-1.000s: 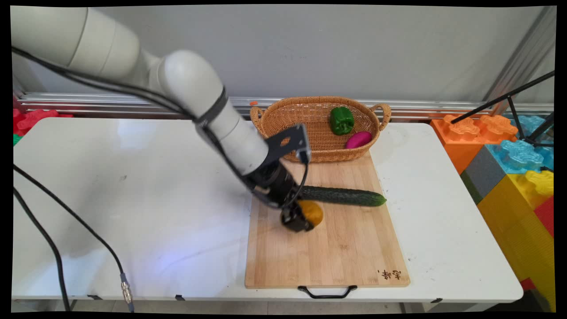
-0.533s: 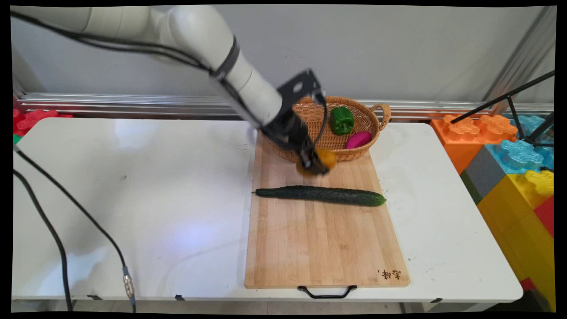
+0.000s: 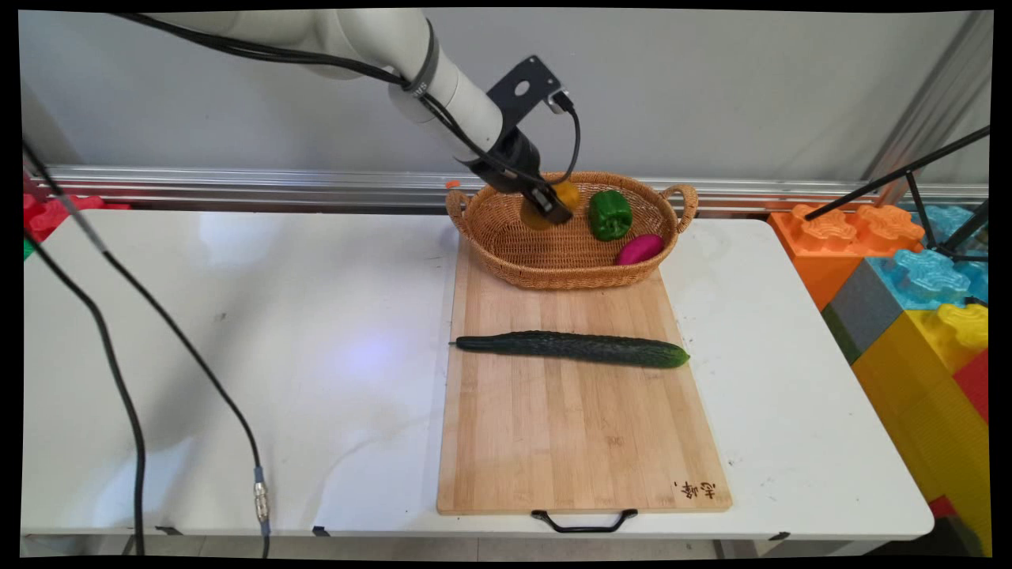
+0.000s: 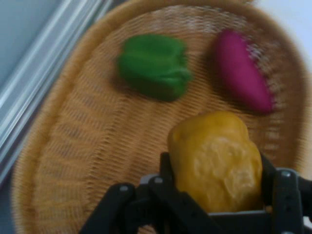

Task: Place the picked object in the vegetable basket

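We are seeing the gripper point(image 3: 551, 207) closed on a lumpy yellow-orange fruit point(image 4: 216, 160), its black fingers point(image 4: 168, 183) pressing the fruit's two sides in the hand view. In the main view the gripper is hanging over the left-centre part of the wicker basket point(image 3: 506, 237), with the fruit point(image 3: 566, 194) showing only as slivers on either side of the fingers; the black linkage is covering most of it. The fruit is not touching the basket floor but hanging above it.

Inside the basket, a green bell pepper point(image 3: 609, 214) is lying just right of the gripper, and a magenta oval vegetable point(image 3: 640, 249) is lying to the pepper's right and nearer, against the basket's near-right wall. In the hand view the pepper point(image 4: 153, 66) and the magenta vegetable point(image 4: 242, 69) are both showing beyond the held fruit, blurred, so we are not making out their surface detail. The basket point(image 4: 63, 146) is filling that view, its rim cut off at the edges.

The basket is resting on the far end of a wooden cutting board point(image 3: 581, 442), near wall over the board's far edge. A long dark cucumber point(image 3: 571, 348) is lying crosswise on the board, well apart from the gripper and nearer than the basket. The board is lying on the white table point(image 3: 237, 332). Coloured blocks point(image 3: 917, 276) are standing off the table's right end, partly cut off.
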### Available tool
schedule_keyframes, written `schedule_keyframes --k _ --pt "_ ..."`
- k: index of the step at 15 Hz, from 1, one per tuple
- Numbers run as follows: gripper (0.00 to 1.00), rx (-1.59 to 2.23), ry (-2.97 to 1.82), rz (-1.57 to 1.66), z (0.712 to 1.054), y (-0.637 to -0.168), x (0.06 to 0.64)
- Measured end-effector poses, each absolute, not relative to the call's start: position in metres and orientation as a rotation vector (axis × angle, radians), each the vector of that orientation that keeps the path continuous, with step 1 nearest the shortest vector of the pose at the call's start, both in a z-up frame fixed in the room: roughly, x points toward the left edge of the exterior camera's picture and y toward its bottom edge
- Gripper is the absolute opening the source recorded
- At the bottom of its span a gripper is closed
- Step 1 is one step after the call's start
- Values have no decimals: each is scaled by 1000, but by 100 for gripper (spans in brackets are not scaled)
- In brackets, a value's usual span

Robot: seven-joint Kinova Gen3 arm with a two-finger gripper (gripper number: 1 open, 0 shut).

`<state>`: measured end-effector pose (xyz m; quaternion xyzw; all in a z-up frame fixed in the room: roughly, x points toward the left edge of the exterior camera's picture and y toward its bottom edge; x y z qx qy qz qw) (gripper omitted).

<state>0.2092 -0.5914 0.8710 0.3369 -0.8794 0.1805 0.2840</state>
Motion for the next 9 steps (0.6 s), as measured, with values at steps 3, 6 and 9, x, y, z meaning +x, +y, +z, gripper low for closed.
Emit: schedule_keyframes --k 3,6,9 --pt "0 980 -2339 518 850 -615 219" --pt "0 1037 -2340 530 831 -628 225" --pt "0 1109 -2345 530 805 -642 233"
